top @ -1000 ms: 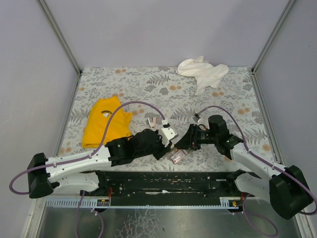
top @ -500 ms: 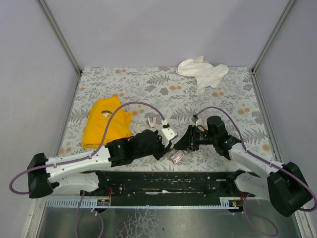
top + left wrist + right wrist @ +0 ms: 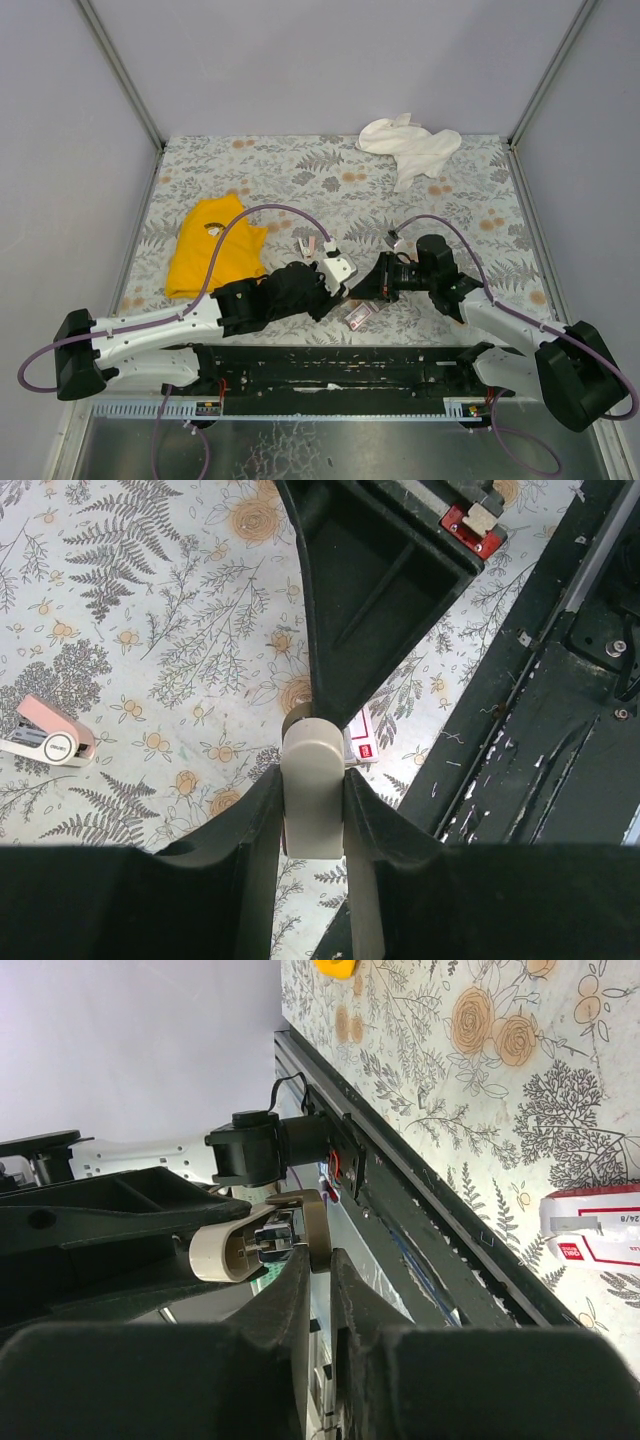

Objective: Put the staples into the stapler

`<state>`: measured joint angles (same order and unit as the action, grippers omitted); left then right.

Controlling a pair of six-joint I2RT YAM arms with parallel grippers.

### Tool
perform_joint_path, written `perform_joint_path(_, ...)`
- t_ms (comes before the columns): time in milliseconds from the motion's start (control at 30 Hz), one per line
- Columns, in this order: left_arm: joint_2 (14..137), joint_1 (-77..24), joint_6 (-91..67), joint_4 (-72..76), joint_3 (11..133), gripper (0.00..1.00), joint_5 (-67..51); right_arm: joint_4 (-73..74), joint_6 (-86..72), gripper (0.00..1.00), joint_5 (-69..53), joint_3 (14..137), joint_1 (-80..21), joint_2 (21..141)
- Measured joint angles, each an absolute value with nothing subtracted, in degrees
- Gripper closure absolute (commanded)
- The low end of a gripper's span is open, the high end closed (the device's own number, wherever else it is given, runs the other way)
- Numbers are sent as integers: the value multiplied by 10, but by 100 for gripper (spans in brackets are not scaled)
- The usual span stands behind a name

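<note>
My left gripper (image 3: 313, 780) is shut on a pale beige finger-size block (image 3: 312, 790) and holds it above the table near the front edge. In the right wrist view the block (image 3: 215, 1250) shows a silvery metal inner part and a hinged beige flap (image 3: 317, 1230). My right gripper (image 3: 320, 1260) is shut on that flap. The two grippers meet in the top view (image 3: 352, 288). The pink stapler (image 3: 45, 742) (image 3: 306, 246) lies on the table, apart from both grippers. The staples box (image 3: 362, 744) (image 3: 358, 315), pale with a red label, lies just below the grippers (image 3: 600, 1225).
A yellow cloth (image 3: 213, 245) lies at the left and a white cloth (image 3: 410, 147) at the back right. A black rail (image 3: 330, 365) runs along the table's near edge. Grey walls close in three sides.
My right gripper has moved a little left, closer to the left gripper and the beige block. The left arm has hardly moved.
</note>
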<state>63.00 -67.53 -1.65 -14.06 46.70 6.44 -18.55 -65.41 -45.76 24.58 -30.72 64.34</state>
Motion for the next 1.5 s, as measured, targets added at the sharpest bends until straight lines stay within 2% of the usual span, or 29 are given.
perform_joint_path(33,630,-675,-17,-141,467,100,65,-188,-655,99,-456,244,-307,644)
perform_joint_path(67,630,-675,-17,-140,467,100,66,-189,-656,100,-456,244,-307,644)
perform_joint_path(100,630,-675,-17,-141,467,95,68,-192,-656,100,-455,243,-308,644)
perform_joint_path(133,630,-675,-17,-141,467,81,69,-194,-656,100,-453,242,-308,644)
perform_joint_path(200,630,-675,-17,-140,467,44,74,-201,-656,100,-448,239,-308,644)
perform_joint_path(267,630,-675,-17,-140,467,22,81,-214,-660,100,-439,234,-309,644)
perform_joint_path(433,631,-682,-50,-132,467,2,112,-230,-645,100,-382,225,-311,643)
perform_joint_path(667,642,-670,-222,-143,491,0,233,-248,-581,100,-289,225,-311,657)
perform_joint_path(933,698,-583,-418,-154,519,0,229,-282,-538,100,-233,218,-312,666)
perform_joint_path(1167,772,-554,-457,-154,533,0,187,-290,-522,100,-221,203,-312,650)
perform_joint_path(1500,813,-529,-467,-143,544,0,150,-288,-514,100,-219,199,-312,629)
